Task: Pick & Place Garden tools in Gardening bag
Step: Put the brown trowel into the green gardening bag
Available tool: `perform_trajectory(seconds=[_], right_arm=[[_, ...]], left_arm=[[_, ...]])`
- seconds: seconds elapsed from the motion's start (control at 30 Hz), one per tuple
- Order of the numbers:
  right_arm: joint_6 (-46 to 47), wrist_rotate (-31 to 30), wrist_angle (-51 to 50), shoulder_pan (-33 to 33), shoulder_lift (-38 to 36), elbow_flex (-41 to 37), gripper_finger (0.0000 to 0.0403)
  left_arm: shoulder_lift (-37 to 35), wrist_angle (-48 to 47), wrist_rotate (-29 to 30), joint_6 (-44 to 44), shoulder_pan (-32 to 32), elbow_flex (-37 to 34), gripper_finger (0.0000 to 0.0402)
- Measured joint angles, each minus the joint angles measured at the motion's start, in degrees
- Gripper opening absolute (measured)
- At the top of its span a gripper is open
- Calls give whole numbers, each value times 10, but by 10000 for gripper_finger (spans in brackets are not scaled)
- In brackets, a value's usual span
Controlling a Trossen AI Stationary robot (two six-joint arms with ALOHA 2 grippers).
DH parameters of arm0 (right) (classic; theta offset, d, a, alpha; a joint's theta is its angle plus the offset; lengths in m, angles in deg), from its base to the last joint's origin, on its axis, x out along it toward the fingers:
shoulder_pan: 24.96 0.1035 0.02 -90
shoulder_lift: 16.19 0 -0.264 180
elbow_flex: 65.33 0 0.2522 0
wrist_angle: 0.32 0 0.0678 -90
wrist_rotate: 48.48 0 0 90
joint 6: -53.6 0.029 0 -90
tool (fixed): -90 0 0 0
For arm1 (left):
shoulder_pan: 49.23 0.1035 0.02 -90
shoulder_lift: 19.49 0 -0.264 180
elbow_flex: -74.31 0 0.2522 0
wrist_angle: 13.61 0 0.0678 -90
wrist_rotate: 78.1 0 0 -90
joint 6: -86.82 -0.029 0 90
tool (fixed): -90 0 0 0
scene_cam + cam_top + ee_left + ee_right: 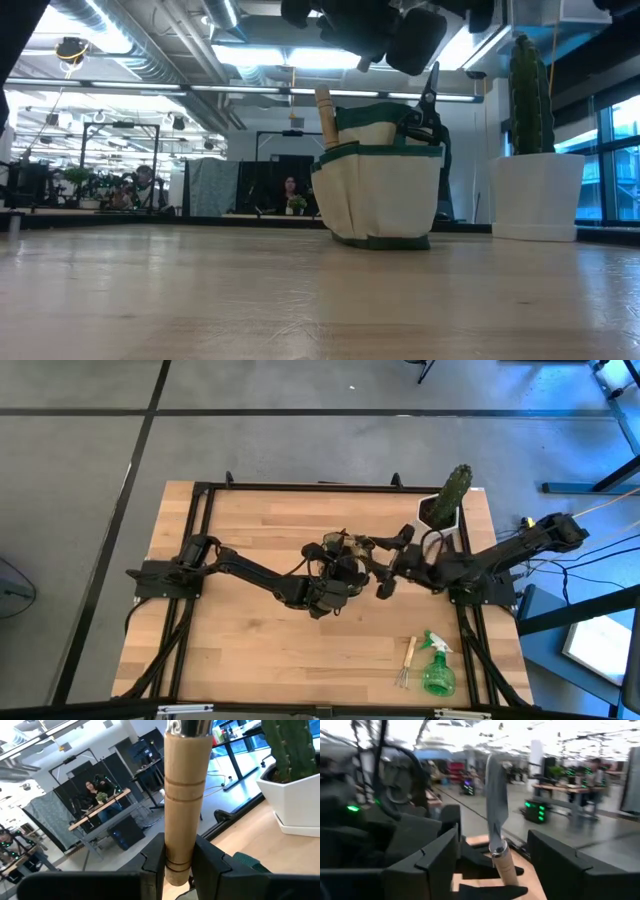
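The olive-and-beige gardening bag [380, 185] stands at the table's middle [345, 555]. A wooden handle [326, 112] and black pruners [430, 100] stick up out of it. My left gripper [180, 865] is shut on a wooden-handled trowel [184, 785], at the bag's near side [325, 598]. My right gripper [492, 847] stands open at the bag's right [385, 582]. Its fingers are on either side of the trowel's blade [495, 805], well apart from it. A hand fork [407, 660] and a green spray bottle [437, 668] lie flat near the front right. My left gripper pinches the trowel's wooden handle near its free end [176, 857] between its two fingers. The fingers [212, 862] come level from the table's left and lie across the handle. The trowel stands nearly upright, metal end up, and the handle's end shows free below the fingers.
A cactus in a white pot [447, 500] stands at the far right corner, close behind my right arm. People sit at desks in the room beyond the table [290, 190].
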Motion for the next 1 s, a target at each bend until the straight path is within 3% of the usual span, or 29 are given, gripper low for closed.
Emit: perform_trajectory(seconds=[0.27,0.77,1.0], right_arm=[[-20,-86,-14,12,71,61,274],[-68,-47,-25,16,69,65,267],[-64,-55,-18,19,70,65,237]], left_arm=[[0,-4,2,2,-1,0,63],[0,-22,7,8,-10,0,63],[0,-25,3,14,-11,0,63]])
